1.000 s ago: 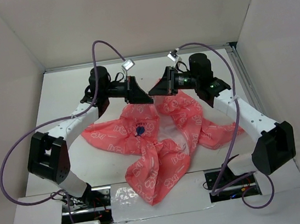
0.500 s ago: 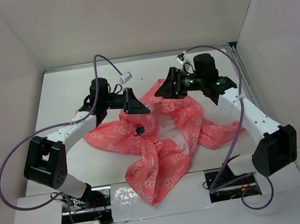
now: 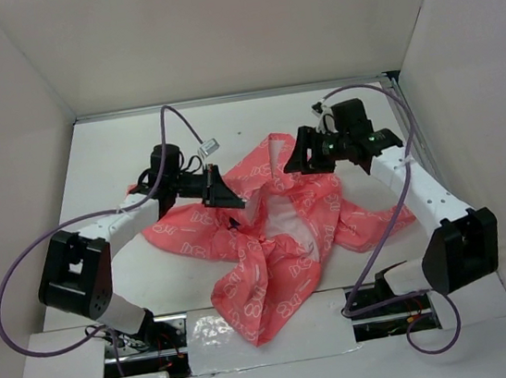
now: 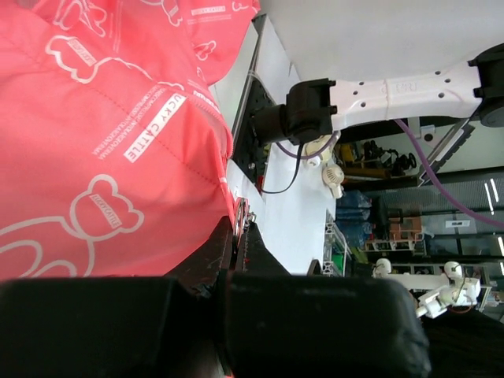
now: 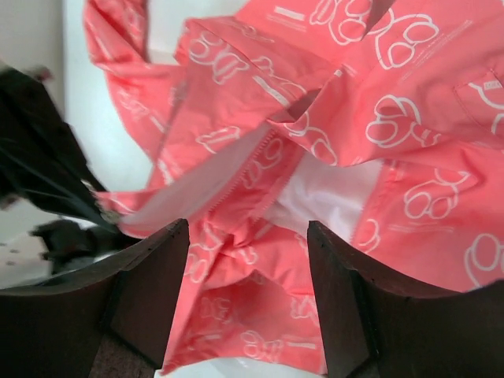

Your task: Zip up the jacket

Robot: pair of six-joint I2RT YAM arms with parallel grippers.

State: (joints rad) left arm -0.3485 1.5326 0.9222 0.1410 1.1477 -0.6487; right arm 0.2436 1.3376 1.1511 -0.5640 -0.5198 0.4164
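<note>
The coral-pink jacket [image 3: 274, 275] with white print lies crumpled and unzipped in the middle of the table, its pale lining [image 3: 280, 218] showing. My left gripper [image 3: 226, 197] is shut on the jacket's front edge at the left of the opening. In the left wrist view the jaws [image 4: 242, 214] pinch that edge, with the jacket [image 4: 102, 118] filling the left of the frame. My right gripper [image 3: 297, 157] hovers open above the jacket's upper right part. In the right wrist view its fingers [image 5: 246, 228] stand apart over the jacket [image 5: 409, 118] and lining [image 5: 331, 189], holding nothing.
White walls enclose the white table [image 3: 109, 161] on three sides. Purple cables [image 3: 21, 266] loop off both arms. The arm bases and a slot with wiring [image 3: 160, 336] sit at the near edge. The right arm [image 4: 394, 90] shows in the left wrist view.
The right gripper opened, let go of the jacket and drew back to the right. The left gripper moved nearer and lower, still holding the edge. The released upper fabric settled at the back.
</note>
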